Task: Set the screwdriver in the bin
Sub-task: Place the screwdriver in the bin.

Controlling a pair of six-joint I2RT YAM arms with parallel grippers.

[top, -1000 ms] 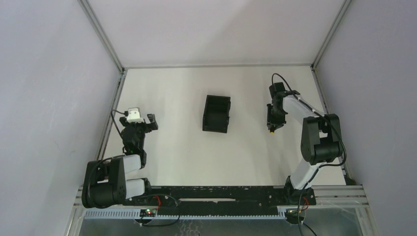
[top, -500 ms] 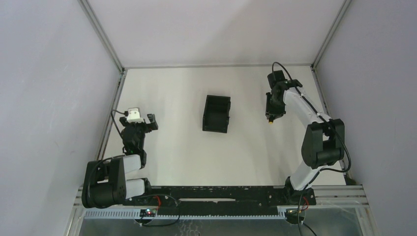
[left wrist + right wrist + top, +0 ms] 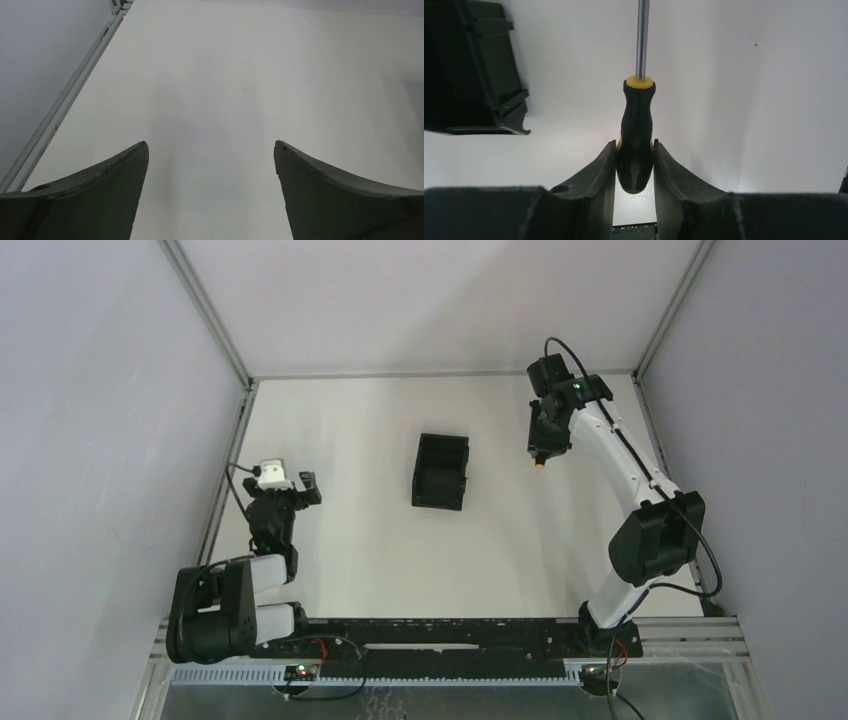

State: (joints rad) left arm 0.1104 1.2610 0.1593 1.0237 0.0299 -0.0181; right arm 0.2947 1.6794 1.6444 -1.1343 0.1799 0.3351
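My right gripper (image 3: pixel 635 145) is shut on the black-and-yellow handle of the screwdriver (image 3: pixel 637 125), whose thin shaft points away from the camera, above the table. From above, that gripper (image 3: pixel 542 445) hangs to the right of the bin (image 3: pixel 440 471), with the yellow of the screwdriver (image 3: pixel 540 463) showing below the fingers. The bin is a small black open-topped box in the middle of the table; its corner (image 3: pixel 471 70) fills the upper left of the right wrist view. Far to the left, my left gripper (image 3: pixel 308 488) stands open over bare table, nothing between its fingers (image 3: pixel 110 190).
The white table (image 3: pixel 380 540) is walled by grey panels with metal rails on the left (image 3: pixel 225 480) and right (image 3: pixel 660 440) edges. A black rail (image 3: pixel 440 635) with the arm bases runs along the near edge.
The right arm has lifted and stretched out, carrying the screwdriver toward the back of the table and slightly left, nearer the bin. The left arm has not moved.
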